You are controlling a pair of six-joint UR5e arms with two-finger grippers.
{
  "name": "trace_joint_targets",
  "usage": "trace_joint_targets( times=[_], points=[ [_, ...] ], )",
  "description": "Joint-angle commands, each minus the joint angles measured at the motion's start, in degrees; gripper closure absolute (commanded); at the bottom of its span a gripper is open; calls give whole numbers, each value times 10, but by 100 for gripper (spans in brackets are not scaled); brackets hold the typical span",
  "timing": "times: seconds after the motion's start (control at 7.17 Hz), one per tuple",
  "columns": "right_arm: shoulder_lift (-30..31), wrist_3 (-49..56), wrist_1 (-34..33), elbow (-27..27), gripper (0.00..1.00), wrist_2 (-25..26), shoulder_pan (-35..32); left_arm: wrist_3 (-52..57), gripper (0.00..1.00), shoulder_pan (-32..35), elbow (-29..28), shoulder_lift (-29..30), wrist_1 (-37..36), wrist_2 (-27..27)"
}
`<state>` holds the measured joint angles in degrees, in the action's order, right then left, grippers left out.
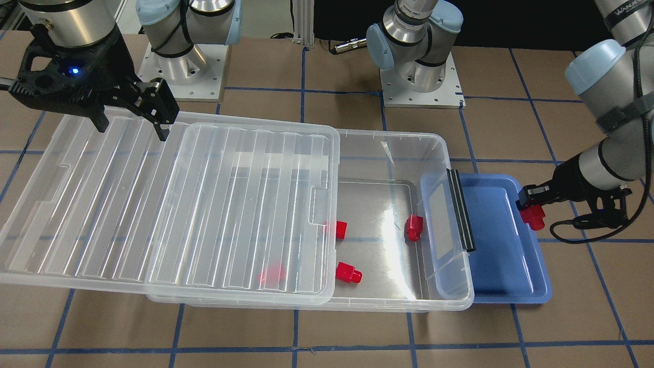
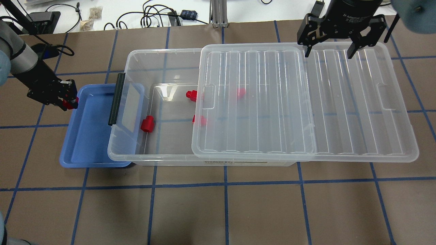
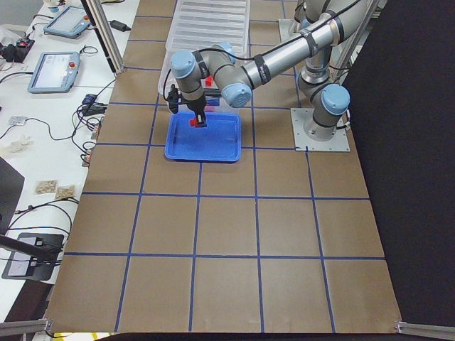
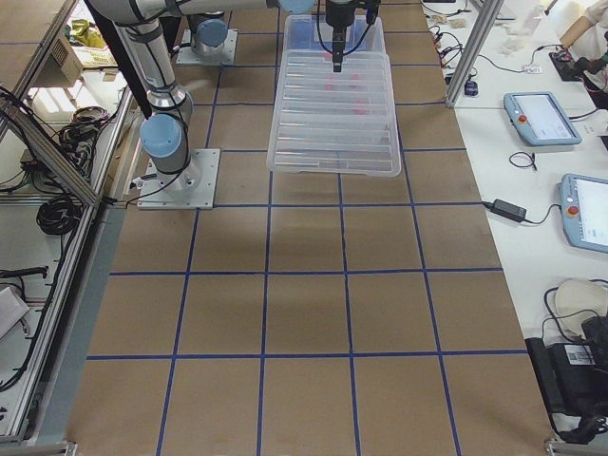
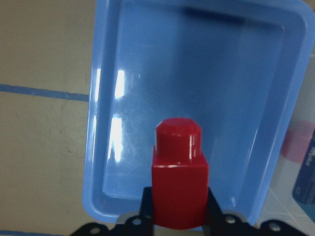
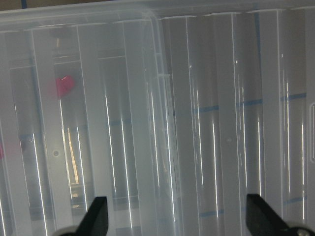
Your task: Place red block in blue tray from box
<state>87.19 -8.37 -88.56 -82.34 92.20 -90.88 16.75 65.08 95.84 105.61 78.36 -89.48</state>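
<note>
My left gripper (image 1: 531,207) is shut on a red block (image 1: 534,216) and holds it just above the outer end of the blue tray (image 1: 506,266). The left wrist view shows the block (image 5: 179,191), stub end forward, over the tray's floor (image 5: 197,73), which is bare. The clear box (image 1: 388,139) lies next to the tray, its black latch (image 1: 461,209) over the tray's edge. Several red blocks lie in the box, one near the latch end (image 1: 414,227) and one blurred under the lid (image 1: 272,274). My right gripper (image 1: 132,127) is open above the lid (image 1: 153,204).
The ribbed clear lid (image 2: 306,102) is slid sideways, so it covers the box's right half and overhangs the table beyond it. The two arm bases (image 1: 421,76) stand behind the box. Brown table with blue tape lines lies all around.
</note>
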Motion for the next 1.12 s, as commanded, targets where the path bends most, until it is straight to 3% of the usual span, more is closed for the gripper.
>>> trace_joint_targets(
  times=[0.0,0.42,0.98],
  points=[
    [0,-1,0,0,0,0,0,7,100,0,11,44,-21,1],
    [-5,-1,-1,-1,0,-1,0,25,100,0,12,87,-37,47],
    [-5,-1,-1,2,0,-2,0,55,100,-2,12,126,-62,40]
  ],
)
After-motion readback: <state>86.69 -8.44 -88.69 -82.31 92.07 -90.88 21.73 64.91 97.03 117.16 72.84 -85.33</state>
